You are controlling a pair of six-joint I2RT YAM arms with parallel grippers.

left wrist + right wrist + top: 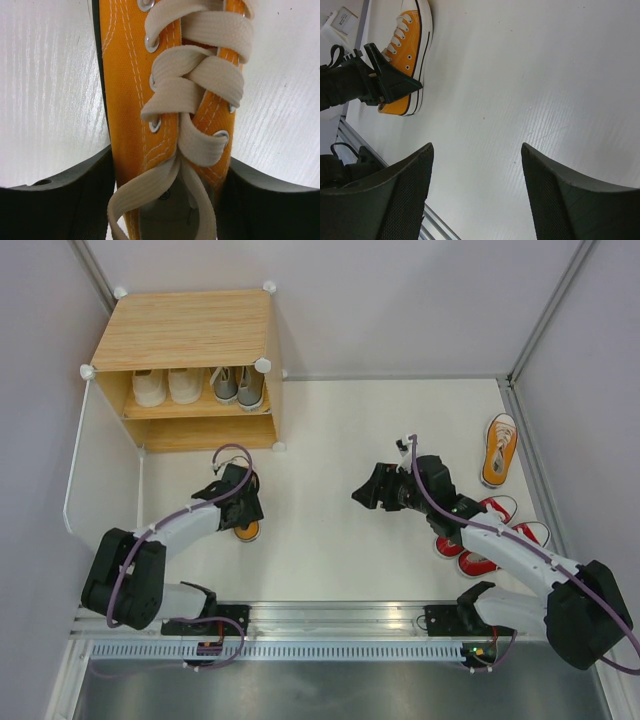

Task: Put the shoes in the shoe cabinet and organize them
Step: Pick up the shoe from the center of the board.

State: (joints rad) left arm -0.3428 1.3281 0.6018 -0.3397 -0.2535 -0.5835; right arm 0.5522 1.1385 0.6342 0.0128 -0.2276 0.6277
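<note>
orange sneaker (130, 100) is lying on the white counter (545, 75) in front of the shoe cabinet (185, 330). the left wrist view is showing the left claw (167, 167) pressing both its sides. right claw (477, 165) is hanging spread wide at mid-counter, its arm stretched inward. the top view alone is showing the red pair (480, 540) and the second orange sneaker (499, 450) far right.

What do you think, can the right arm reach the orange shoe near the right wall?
Probably yes. That orange shoe lies uncovered on the arm's side, nothing between them, and the right claw is open and empty.
</note>
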